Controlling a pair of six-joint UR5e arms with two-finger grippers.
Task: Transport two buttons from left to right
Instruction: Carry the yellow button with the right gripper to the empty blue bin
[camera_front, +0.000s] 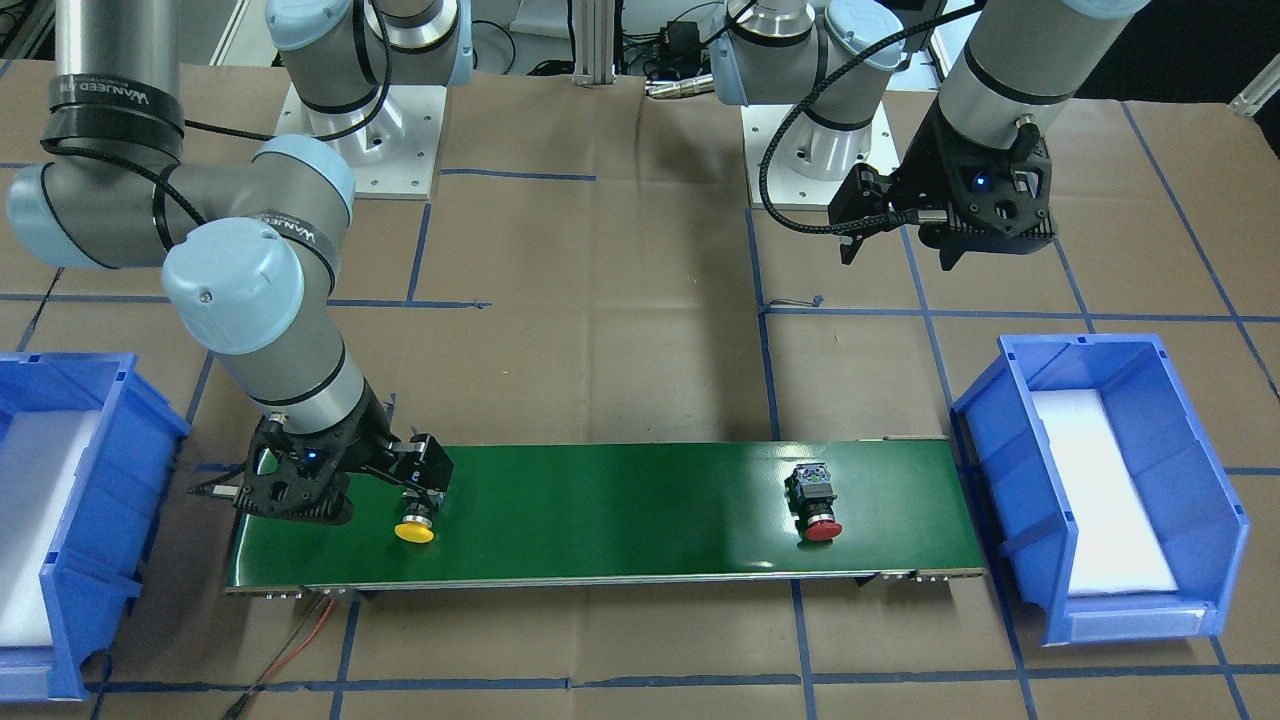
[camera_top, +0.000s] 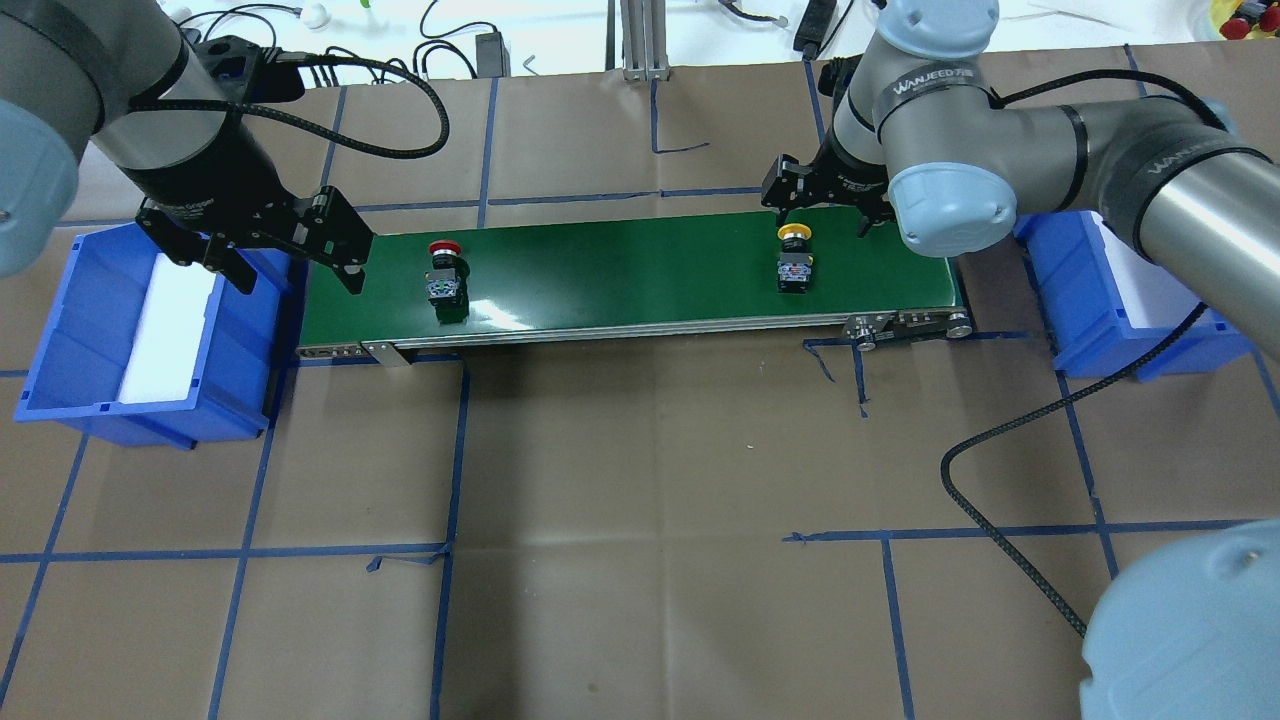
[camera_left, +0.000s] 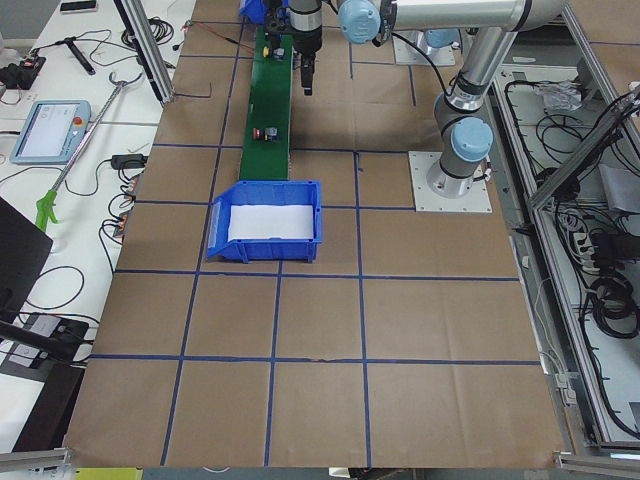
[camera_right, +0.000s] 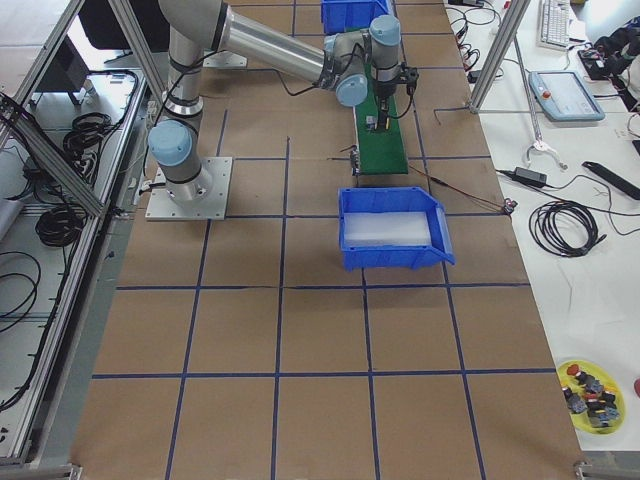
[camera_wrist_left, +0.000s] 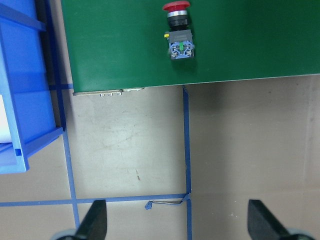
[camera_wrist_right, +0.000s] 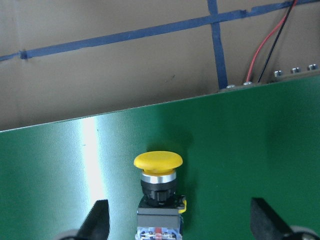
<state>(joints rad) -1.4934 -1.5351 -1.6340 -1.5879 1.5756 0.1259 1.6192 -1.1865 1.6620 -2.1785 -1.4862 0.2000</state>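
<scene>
Yellow-capped button (camera_wrist_right: 157, 185) centred under the right gripper (camera_wrist_right: 179, 212), fingers spread and empty; its long axis crosses the conveyor belt (camera_wrist_right: 250, 150) (left gripper (camera_wrist_left: 177, 210), likewise spread, hangs off-belt).

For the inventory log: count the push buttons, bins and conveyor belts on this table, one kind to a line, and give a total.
Push buttons: 2 (yellow-capped button, red-capped button)
Blue bins: 2 (left bin, right bin)
Green conveyor belt: 1
Total: 5
</scene>
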